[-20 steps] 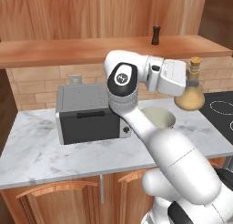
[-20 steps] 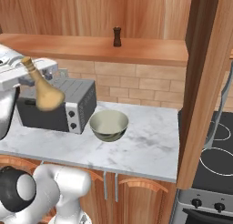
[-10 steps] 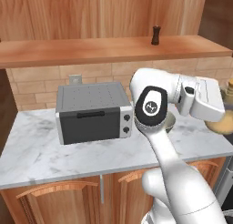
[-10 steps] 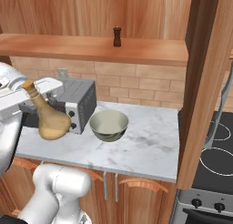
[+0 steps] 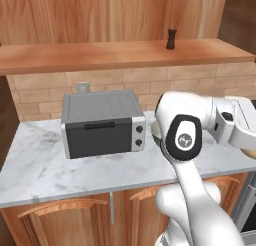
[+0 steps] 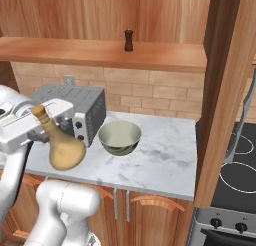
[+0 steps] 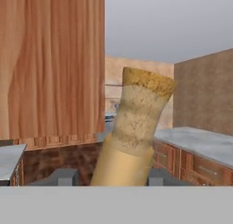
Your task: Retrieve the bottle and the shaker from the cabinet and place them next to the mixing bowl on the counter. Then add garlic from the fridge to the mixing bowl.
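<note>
With the gripper (image 7: 109, 175) clamped on the bottle (image 6: 62, 142) at the right base view's left edge, lowering carelessly could knock it against the toaster oven (image 6: 75, 110) or bowl (image 6: 119, 137).

I see the marble counter (image 6: 165, 157) carrying the toaster oven (image 5: 102, 122) and mixing bowl (image 6: 119, 137); the wooden shelf (image 6: 90, 52) above holds the shaker (image 6: 129, 40).

Tan round-bellied bottle (image 6: 64, 147) tilts beside the mixing bowl (image 6: 119, 137); shaker (image 6: 129, 40) upright on shelf.
</note>
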Controlling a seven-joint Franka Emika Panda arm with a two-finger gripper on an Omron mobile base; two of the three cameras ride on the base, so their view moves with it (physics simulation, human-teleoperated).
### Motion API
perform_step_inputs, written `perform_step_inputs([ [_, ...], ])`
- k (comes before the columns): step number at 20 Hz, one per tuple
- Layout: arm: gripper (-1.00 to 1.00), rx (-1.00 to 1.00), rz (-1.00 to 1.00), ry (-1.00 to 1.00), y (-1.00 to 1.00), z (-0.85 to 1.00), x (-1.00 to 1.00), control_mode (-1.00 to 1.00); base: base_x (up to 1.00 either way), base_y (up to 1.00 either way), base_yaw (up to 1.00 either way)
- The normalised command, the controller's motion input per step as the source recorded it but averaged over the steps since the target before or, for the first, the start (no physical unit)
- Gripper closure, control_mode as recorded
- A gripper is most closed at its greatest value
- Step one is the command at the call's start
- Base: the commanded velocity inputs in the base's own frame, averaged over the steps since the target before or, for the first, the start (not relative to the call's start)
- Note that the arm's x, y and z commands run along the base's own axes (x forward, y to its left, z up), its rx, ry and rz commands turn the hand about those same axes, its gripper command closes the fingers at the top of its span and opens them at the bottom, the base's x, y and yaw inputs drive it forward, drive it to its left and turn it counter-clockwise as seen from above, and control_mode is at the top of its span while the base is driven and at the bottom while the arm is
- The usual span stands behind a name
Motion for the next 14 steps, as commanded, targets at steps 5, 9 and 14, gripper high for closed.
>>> perform_step_inputs([
  [5, 1.00, 0.00, 0.17, -0.04, -0.49, -0.17, 0.00, -1.00, 0.00, 0.00, 0.00],
  [9, 1.00, 0.00, 0.26, -0.01, -0.35, -0.20, 0.06, -1.00, 0.00, 0.00, 0.00],
  [14, 1.00, 0.00, 0.35, 0.00, -0.25, -0.18, 0.13, -1.00, 0.00, 0.00, 0.00],
])
